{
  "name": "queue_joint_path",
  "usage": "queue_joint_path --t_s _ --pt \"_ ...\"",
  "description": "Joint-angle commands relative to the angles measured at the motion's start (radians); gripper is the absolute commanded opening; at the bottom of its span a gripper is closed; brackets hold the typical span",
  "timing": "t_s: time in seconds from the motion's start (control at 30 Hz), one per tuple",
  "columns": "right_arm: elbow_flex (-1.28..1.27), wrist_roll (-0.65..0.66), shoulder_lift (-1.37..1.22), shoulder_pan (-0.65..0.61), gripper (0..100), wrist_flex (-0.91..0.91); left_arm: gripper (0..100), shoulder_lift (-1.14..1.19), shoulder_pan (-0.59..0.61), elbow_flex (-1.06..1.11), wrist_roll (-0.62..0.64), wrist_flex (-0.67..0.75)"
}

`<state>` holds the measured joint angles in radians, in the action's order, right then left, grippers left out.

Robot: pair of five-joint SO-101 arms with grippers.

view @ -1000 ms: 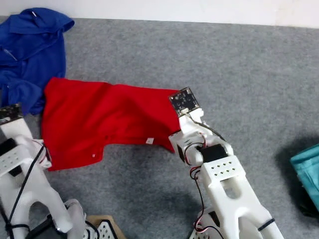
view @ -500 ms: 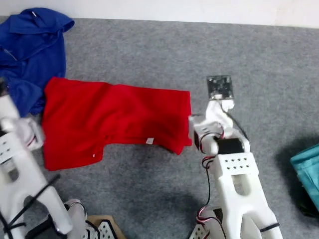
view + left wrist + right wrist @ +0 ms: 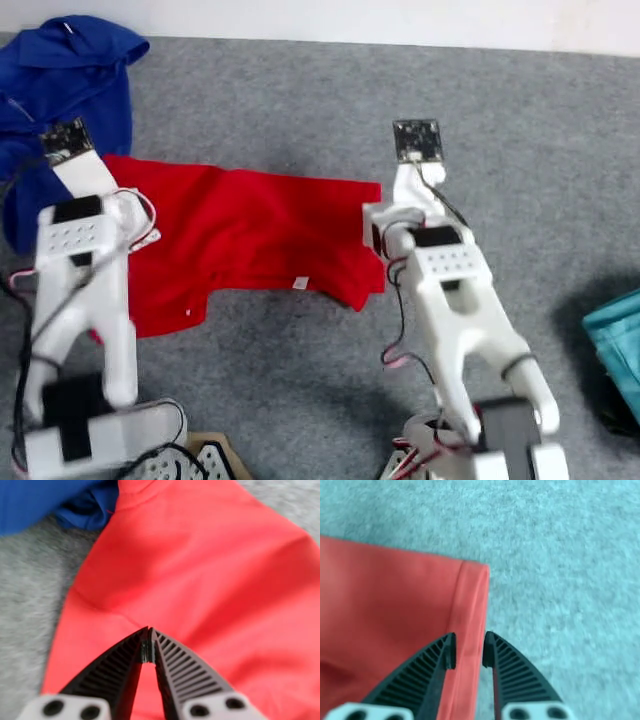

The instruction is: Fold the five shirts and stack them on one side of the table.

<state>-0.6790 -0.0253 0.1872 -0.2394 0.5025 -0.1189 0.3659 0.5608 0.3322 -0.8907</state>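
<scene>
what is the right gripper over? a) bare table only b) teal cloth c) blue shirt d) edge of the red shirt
d: the right wrist view shows the right gripper, fingers slightly apart, above the hemmed edge of the red shirt.

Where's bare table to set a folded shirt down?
Biggest bare patch: table's right side, between the right arm and the teal shirt, up to the back edge. Smaller one in front of the red shirt, between the arms. Crowded: far left, blue shirt against red shirt, left arm over them.
</scene>
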Motion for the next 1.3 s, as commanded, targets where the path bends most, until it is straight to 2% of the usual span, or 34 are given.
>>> queue_joint_path --t_s 0.0,0.2,0.5,0.6,0.73,1.07,1.27 --pt "0.104 -0.003 -0.108 -0.010 10.1 -0.102 1 0.093 -0.030 -0.031 0.049 0.103" --pt "0.246 -0.003 -0.288 -0.010 10.1 -0.111 1 0.189 -0.031 -0.031 0.049 0.184" --pt "0.429 -0.002 -0.475 -0.010 10.1 -0.107 1 0.199 -0.028 -0.031 0.049 0.184" --pt "0.441 -0.002 -0.490 -0.008 8.9 -0.107 1 0.199 -0.028 -0.027 0.048 0.184" --pt "0.446 -0.002 -0.492 0.005 0.4 -0.107 1 0.199 -0.027 -0.027 0.046 0.184" --pt "0.496 -0.002 -0.498 0.077 0.8 -0.113 1 0.200 -0.016 -0.025 0.048 0.184" --pt "0.556 -0.002 -0.530 0.079 0.8 -0.111 1 0.200 -0.015 -0.024 0.048 0.184"
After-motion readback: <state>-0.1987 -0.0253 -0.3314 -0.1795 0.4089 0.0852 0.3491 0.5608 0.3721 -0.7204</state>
